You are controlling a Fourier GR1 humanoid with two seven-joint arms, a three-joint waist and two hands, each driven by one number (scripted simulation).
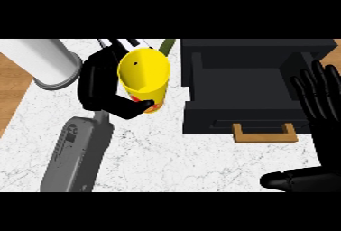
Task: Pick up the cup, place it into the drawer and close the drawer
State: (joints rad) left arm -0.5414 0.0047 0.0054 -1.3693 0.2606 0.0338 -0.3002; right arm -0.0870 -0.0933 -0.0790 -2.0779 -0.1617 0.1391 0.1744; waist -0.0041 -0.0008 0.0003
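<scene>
There is only one view, taken from the robot's head and aimed steeply down at the marble counter (pixel 166 153). It sits close: the counter fills most of the frame, with wooden floor (pixel 13 90) showing only at the left edge and in the upper right corner. The forearms come in from the lower edge (so the robot stands below the frame). The open drawer (pixel 246 90) takes the upper right, a grey cylinder (pixel 47 63) the upper left.
</scene>
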